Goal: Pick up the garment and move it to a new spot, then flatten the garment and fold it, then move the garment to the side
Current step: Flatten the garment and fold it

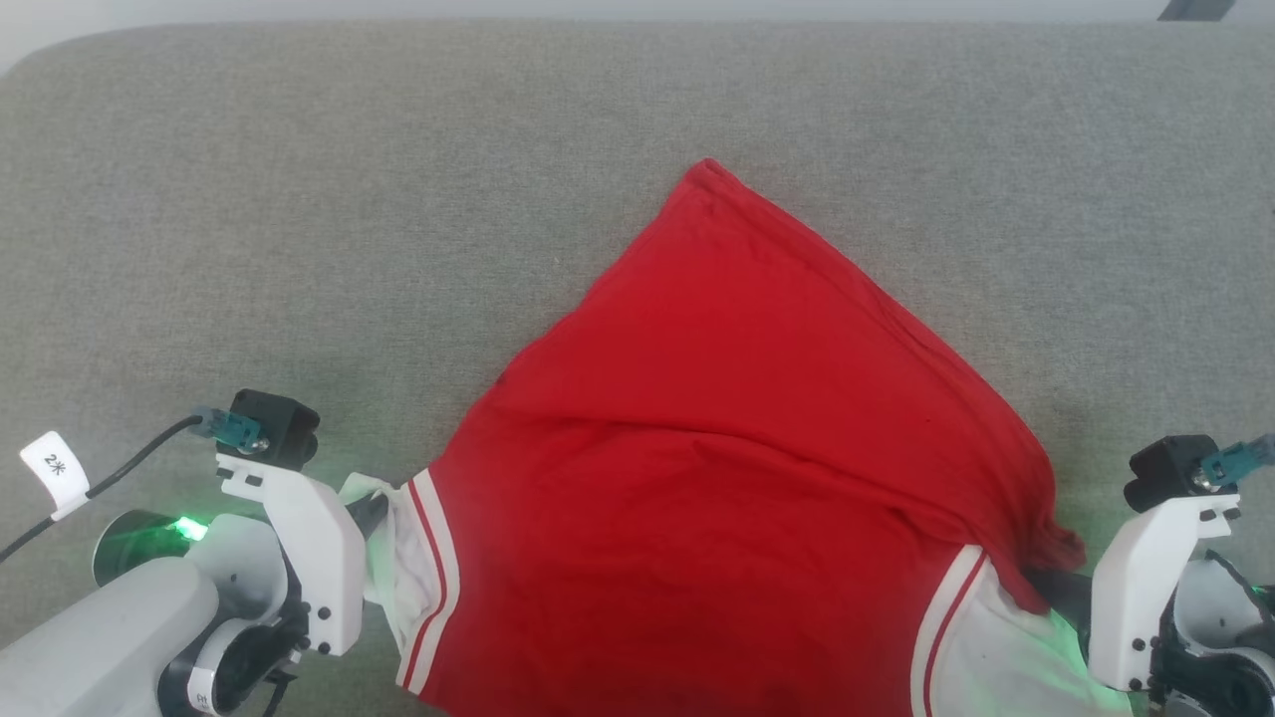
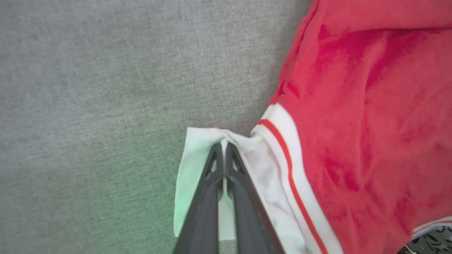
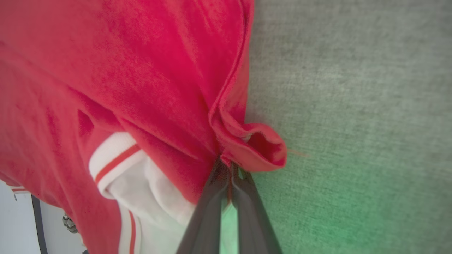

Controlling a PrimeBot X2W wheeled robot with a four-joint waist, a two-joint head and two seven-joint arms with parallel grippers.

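The left gripper (image 2: 223, 150) is pinched tight on the white sleeve edge of the garment (image 1: 717, 428). The right gripper (image 3: 226, 165) is clamped the same way on a bunched red fold beside the other sleeve. Gripping the sleeve and the red fold apart probably serves to spread the shirt, whose body trails away over the grey cushion (image 1: 299, 199). Both forearms sit low at the near edge, fingers angled inward toward the cloth.

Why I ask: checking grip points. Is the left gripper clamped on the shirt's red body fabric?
No: the left wrist view shows the left gripper shut on the white sleeve of the garment, not its red body.
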